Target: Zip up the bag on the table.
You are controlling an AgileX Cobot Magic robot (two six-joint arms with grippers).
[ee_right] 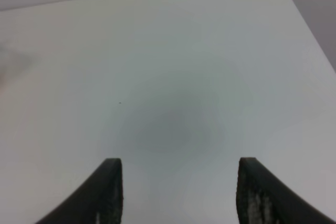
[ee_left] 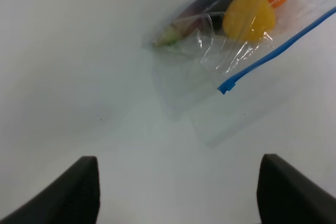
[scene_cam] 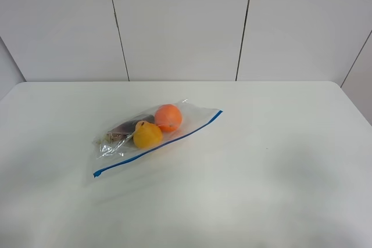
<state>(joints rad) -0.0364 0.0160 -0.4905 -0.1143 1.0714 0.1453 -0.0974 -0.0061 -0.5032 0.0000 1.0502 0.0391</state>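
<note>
A dark item inside the bag [scene_cam: 157,130] is hard to identify. Left gripper [ee_left: 176,192] and right gripper [ee_right: 176,192] hover above the table [scene_cam: 279,161], the left's fingers spread wide, the right's partly open, holding nothing.

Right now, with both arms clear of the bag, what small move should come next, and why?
Probably bring the left gripper forward and down toward the near end of the blue seal strip. Its jaws stand open over bare table, and that end of the bag lies just ahead. The right gripper, also open, sees only tabletop.
</note>
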